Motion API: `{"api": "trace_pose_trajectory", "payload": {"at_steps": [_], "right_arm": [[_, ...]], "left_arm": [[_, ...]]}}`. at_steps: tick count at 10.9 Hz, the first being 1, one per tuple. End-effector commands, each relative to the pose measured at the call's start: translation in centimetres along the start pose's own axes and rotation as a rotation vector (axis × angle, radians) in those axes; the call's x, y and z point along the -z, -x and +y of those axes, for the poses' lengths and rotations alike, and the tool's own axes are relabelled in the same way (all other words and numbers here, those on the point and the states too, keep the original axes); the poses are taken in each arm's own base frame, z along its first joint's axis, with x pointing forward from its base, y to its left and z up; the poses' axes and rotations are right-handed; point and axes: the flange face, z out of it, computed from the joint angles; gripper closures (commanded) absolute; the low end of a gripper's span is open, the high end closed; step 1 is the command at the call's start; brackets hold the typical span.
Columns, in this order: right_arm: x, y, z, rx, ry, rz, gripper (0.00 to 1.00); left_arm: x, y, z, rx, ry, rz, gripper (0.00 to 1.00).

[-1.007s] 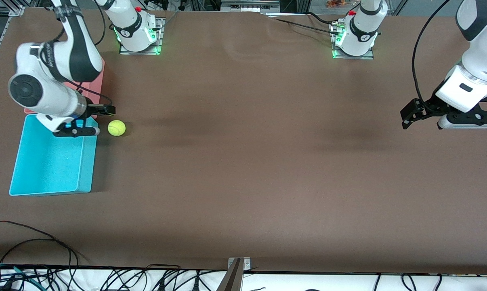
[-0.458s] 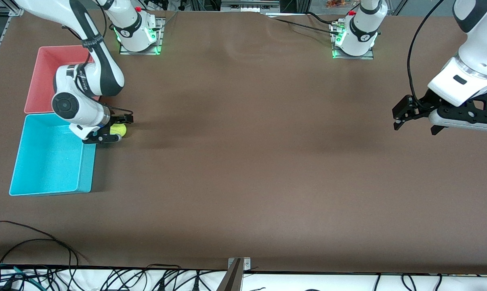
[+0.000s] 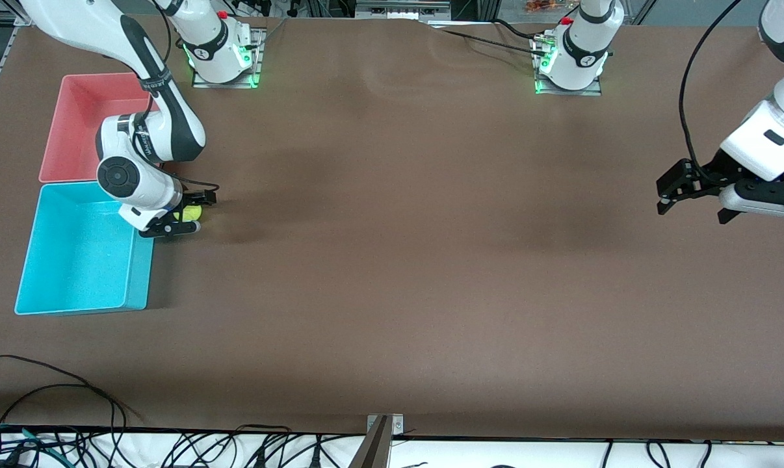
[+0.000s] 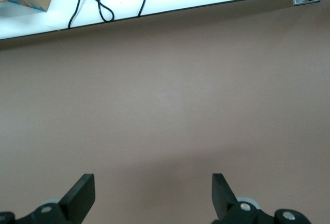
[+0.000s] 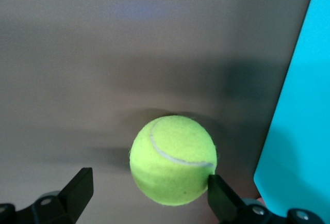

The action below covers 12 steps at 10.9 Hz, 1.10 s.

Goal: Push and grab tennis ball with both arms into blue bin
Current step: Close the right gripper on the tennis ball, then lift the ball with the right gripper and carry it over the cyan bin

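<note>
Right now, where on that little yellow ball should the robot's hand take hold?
Across the tennis ball's widest middle, from above. It is round, so a lower or higher pinch could slip. The right hand already straddles it, fingers open, beside the blue bin.

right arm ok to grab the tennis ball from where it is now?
Probably yes. The right gripper is open and already down around the tennis ball, which sits on the table between its fingers, one of them touching it. The blue bin stands close beside it but not between them.
</note>
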Motion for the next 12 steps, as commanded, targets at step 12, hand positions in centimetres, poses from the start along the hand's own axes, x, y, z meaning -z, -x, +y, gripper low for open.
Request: {"api": "trace_pose_trajectory", "payload": {"at_steps": [12], "right_arm": [[-1.4,-1.5,-0.1,-0.006,0.055,0.014,0.06]], "left_arm": [[2.7,0.9,-0.9,-0.004,0.015,-0.133,0.00]]}}
